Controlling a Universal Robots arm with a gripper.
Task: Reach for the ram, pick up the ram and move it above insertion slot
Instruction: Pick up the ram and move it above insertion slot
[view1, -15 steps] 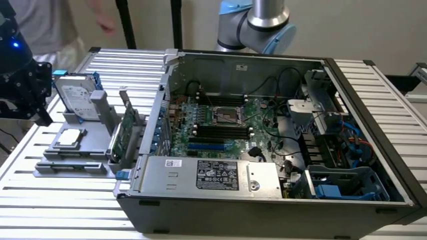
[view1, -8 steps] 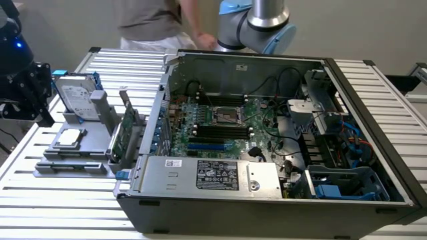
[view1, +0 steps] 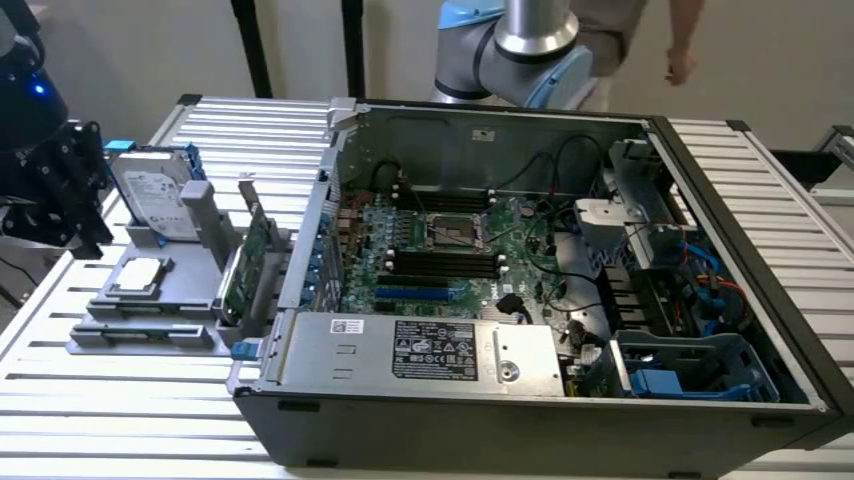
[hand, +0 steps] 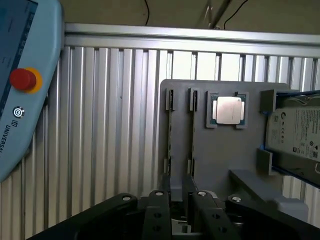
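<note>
Barely under way, the black two-fingered gripper (hand: 180, 196) hangs, fingers (hand: 157, 215) parted and empty, above the grey plastic tray (hand: 225, 150) where the thin dark-green ram stick (hand: 193, 135) stands on edge (lifting it and carrying it over the black motherboard slots (view1: 447, 262) not yet done).

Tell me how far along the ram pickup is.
Done: nothing lifted; both ram sticks stand in the tray. In hand: the reach, with the gripper open and empty over the sticks' near ends. Left: the grasp, the lift and the carry to above the memory slots in the case.
</note>
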